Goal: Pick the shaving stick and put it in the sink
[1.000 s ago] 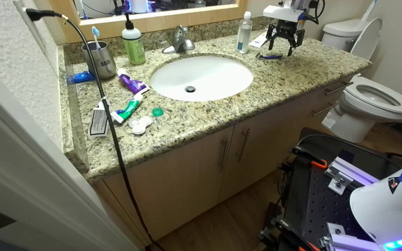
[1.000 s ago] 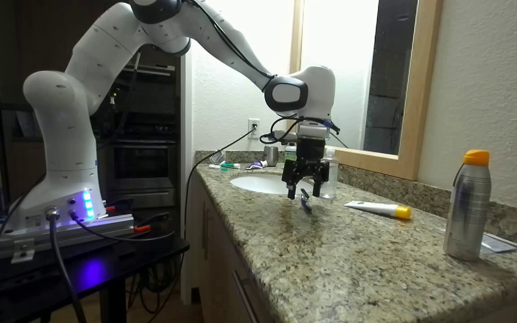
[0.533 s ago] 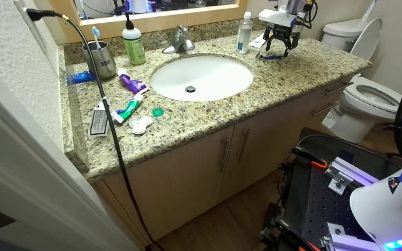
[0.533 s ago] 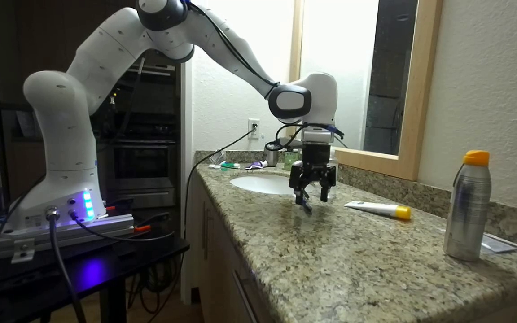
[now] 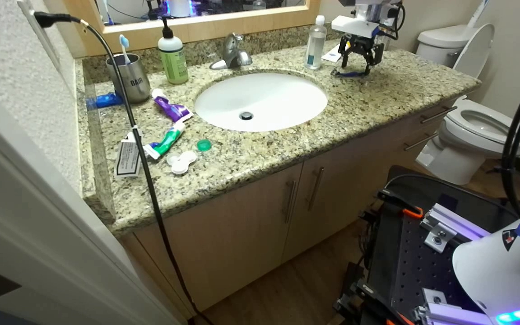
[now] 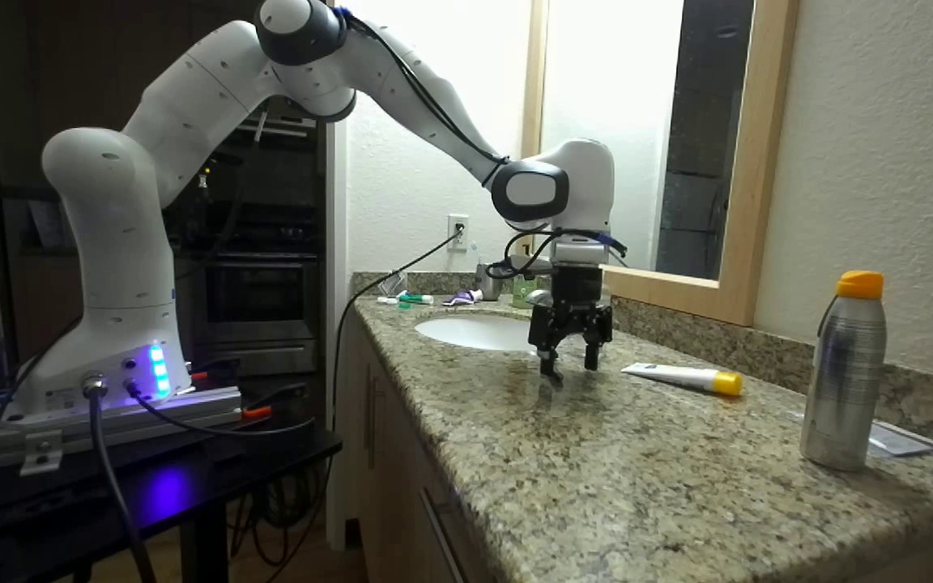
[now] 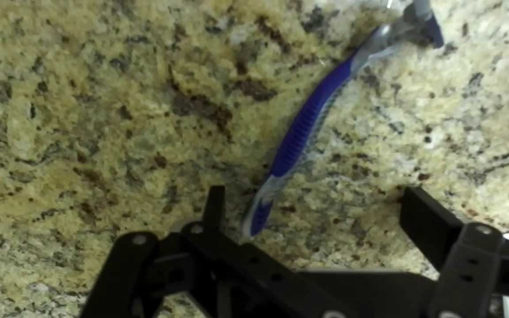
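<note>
Wrist view: the pincer point(image 7: 316, 201), spread wide and gripping nothing, frames the tail end of a blue shaving stick point(image 7: 301, 126) on the counter point(image 7: 104, 132), head toward 1 o'clock; contact unclear. The stick looks light and stiff, likely slick at its clear parts; the ribbed mid-handle, at 12 o'clock of the gap, promises the surest hold. In an exterior view, it rests on the glossy, speckled counter between 2 and 3 o'clock from the white sink point(image 5: 260, 101), a toilet point(image 5: 458, 155) beyond at 4. In an exterior view, a yellow-capped tube point(image 6: 677, 376) and spray can point(image 6: 843, 389) sit at the pincer's 3 o'clock.
</note>
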